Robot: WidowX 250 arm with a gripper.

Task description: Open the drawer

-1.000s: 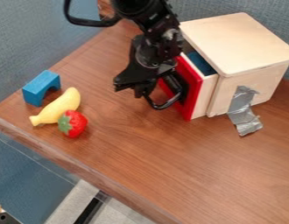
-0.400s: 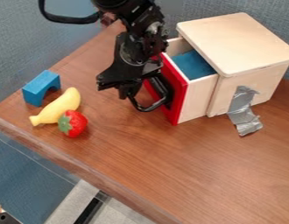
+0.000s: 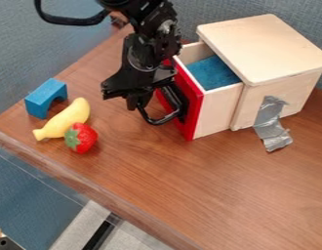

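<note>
**Drawer well out, pull was working**

Over the last frames the wooden drawer (image 3: 217, 110) slid farther out of its cabinet (image 3: 261, 44), toward the left and slightly near. The last bit of travel was smaller than the one before. More of the blue interior (image 3: 212, 73) showed between the red front panel (image 3: 188, 124) and the cabinet's top.

My gripper (image 3: 130, 99) had shifted left along with the panel and sat at the black loop handle (image 3: 155, 120), on the panel's left side. Grip state: couldn't tell if I was clamped on the handle or just hooking it. Either way, the drawer had followed me.

Cabinet hadn't budged; the silver tape (image 3: 271, 124) on its near side looked like an anchor. Blue arch block (image 3: 46, 97), toy banana (image 3: 64, 118) and toy strawberry (image 3: 83, 137) hadn't moved either, well left of the handle on the wood tabletop (image 3: 209, 180).

My read: task essentially done, the drawer clearly open. Next call was to stop or add a short pull, then back off the handle cleanly. Risks: overpulling and tipping the drawer out, or snagging the loop and dragging it on exit.
</note>
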